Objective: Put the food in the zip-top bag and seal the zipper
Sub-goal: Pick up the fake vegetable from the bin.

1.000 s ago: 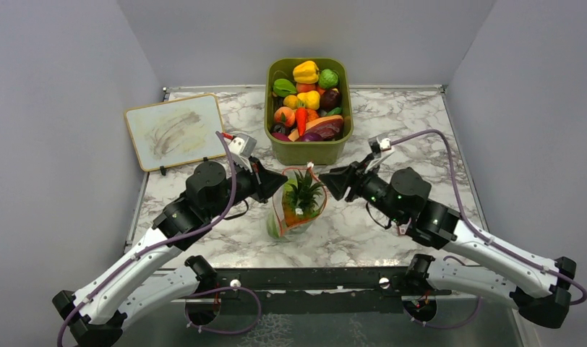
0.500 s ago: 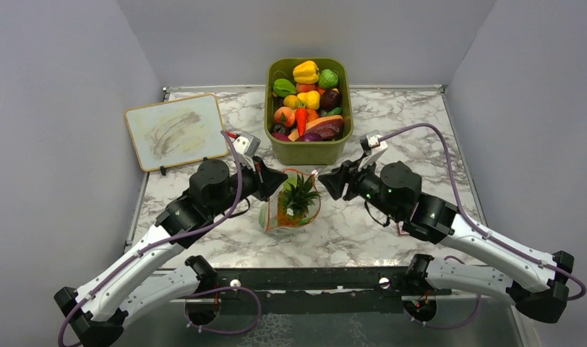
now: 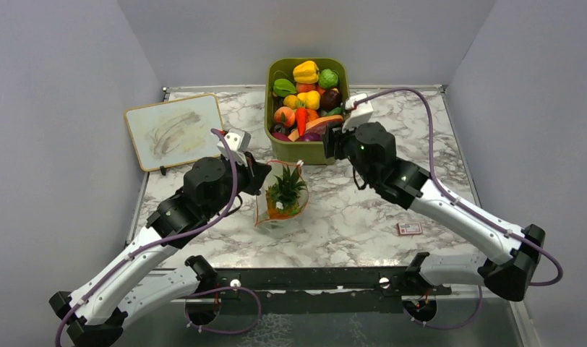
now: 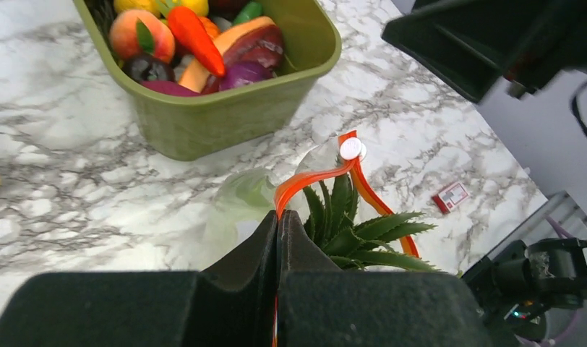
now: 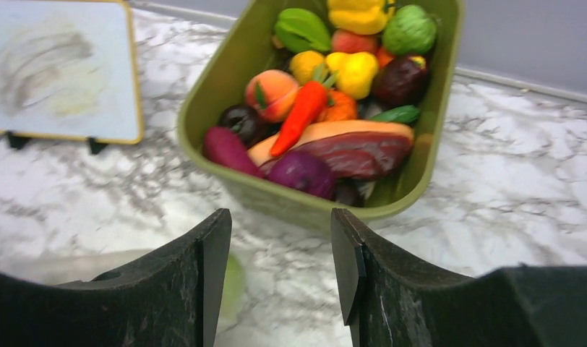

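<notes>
The clear zip-top bag (image 3: 279, 206) stands on the marble in front of the bin. My left gripper (image 3: 259, 174) is shut on the left end of its mouth. The left wrist view shows that gripper (image 4: 280, 218) pinching the orange-red zipper (image 4: 314, 180), which loops open around spiky green leaves (image 4: 357, 233). Inside the bag is food: an orange bumpy fruit with a leafy top (image 3: 285, 194) and a pale green ball (image 4: 246, 192) seen through the plastic. My right gripper (image 3: 330, 144) hovers by the bin's front right corner. Its jaws (image 5: 280, 242) are open and empty.
An olive-green bin (image 3: 276, 148) full of toy produce stands behind the bag, its rim (image 5: 204, 97) close ahead of the right gripper. A small whiteboard (image 3: 175, 130) leans at the back left. A small red card (image 3: 409, 228) lies on the marble at the right.
The right gripper has left the bag's right edge, opened wider and moved back toward the bin. The left gripper has drawn the bag slightly left and back, still holding it.
</notes>
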`<state>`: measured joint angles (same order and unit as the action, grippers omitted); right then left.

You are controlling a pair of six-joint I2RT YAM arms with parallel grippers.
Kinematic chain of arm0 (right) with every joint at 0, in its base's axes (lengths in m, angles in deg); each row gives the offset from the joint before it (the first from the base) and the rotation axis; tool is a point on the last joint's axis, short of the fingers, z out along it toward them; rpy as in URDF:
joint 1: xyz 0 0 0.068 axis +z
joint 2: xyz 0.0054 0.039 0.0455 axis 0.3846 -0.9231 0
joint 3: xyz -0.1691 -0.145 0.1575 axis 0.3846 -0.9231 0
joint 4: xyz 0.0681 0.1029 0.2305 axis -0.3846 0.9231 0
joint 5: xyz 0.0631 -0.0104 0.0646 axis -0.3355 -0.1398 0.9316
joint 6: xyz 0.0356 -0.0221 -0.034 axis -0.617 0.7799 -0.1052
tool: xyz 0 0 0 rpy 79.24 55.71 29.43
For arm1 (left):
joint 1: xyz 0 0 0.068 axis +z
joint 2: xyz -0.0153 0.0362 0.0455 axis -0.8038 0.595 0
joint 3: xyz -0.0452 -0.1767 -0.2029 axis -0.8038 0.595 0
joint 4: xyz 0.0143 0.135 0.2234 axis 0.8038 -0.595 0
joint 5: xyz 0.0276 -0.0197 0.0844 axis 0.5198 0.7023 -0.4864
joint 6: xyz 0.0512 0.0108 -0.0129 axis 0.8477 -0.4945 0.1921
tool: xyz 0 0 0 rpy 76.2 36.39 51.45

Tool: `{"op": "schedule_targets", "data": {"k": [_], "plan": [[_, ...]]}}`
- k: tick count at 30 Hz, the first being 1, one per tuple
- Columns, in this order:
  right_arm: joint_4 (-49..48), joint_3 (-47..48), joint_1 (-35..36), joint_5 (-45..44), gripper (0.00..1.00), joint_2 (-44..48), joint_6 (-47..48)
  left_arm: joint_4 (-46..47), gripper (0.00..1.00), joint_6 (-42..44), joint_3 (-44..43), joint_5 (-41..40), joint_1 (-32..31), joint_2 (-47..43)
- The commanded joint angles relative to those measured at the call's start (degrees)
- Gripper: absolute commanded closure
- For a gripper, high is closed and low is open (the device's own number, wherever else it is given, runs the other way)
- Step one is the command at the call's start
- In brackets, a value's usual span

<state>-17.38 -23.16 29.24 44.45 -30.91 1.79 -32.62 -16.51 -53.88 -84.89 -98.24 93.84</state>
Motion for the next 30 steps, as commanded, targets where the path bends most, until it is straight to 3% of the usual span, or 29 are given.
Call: {"op": "schedule_targets", "data": {"k": [1,16,23,30], "plan": [[-3.33,5.59,-5.62,5.52,0.47,-5.39,5.50,-0.78,1.00,4.19,-6.07,-6.11,-0.16,-1.45],[-5.94,25.45,-16.33,24.32,0.45,-37.66,2.65,-1.67,1.00,8.92,-6.92,-9.77,-0.16,-3.74],[-4.49,34.73,-18.22,26.81,0.48,-48.43,1.82,-1.79,1.00,7.82,-4.59,-9.11,-0.16,-6.91],[5.88,49.94,-19.23,22.47,0.42,-58.97,1.98,-3.05,1.00,7.27,-4.37,-7.74,-0.16,-7.46]]}}
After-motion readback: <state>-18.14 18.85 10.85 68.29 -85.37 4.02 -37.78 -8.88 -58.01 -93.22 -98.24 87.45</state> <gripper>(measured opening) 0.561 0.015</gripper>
